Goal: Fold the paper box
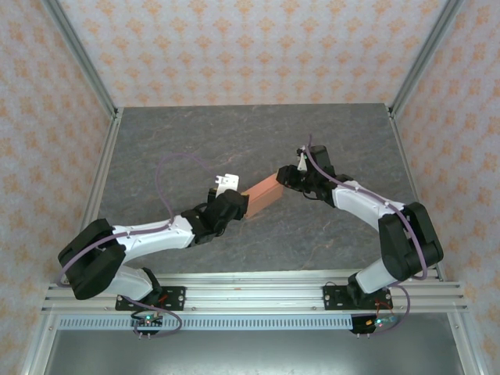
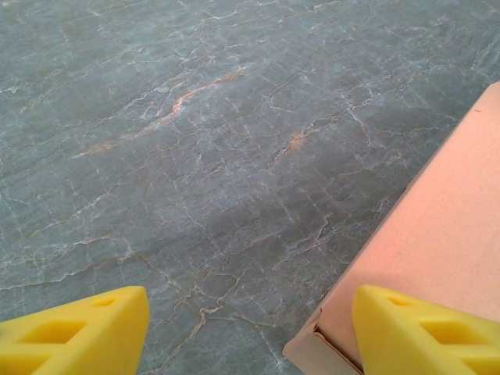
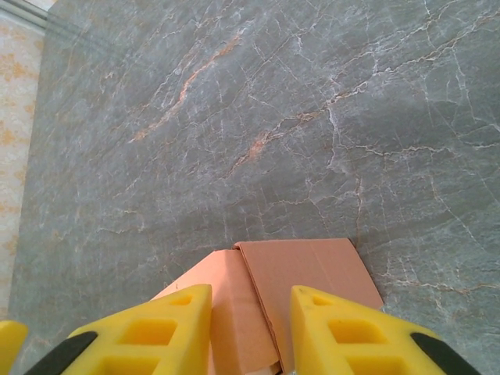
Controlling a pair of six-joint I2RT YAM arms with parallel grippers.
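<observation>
Inward, arms are bent toward the salmon-orange rectangular paper box point(image 1: 263, 197): left end effector point(image 2: 250, 301) spread empty, right end effector point(image 3: 248, 293) narrow over its end, hold unclear.

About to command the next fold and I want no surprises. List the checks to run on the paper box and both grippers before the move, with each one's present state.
1. Paper box sits between the two grippers: ok.
2. Left gripper open: ok, jaws wide apart.
3. Left gripper centred on the box end: not ok. Only one corner of the box lies in the gap, and one jaw overlaps the box face.
4. Right gripper lined up on the end flaps: ok, the flap seam lies in its gap.
5. Right gripper clamped on a flap: cannot tell.
6. End flaps tucked in: cannot tell.
</observation>
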